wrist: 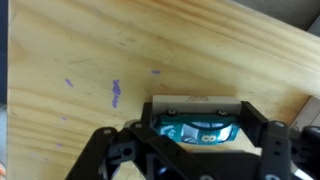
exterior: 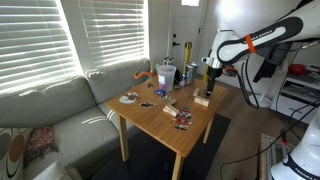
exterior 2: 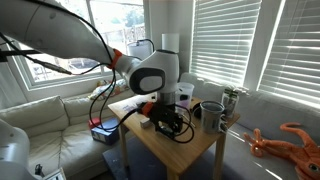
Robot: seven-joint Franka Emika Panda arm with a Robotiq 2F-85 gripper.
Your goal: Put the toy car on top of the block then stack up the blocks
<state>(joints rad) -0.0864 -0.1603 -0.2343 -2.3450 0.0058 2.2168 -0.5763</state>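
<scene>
While the wrist view looks straight down, we see the jaws closed partway onto the teal toy car [wrist: 200,130], gripping it on both sides, with a pale wooden block [wrist: 196,103] beside it between the jaws; whether car and block touch we cannot tell. Farther along the table in an exterior view lie more blocks [exterior: 172,103], then a pale round plate [exterior: 130,98], with cups [exterior: 163,75] near the far edge.
</scene>
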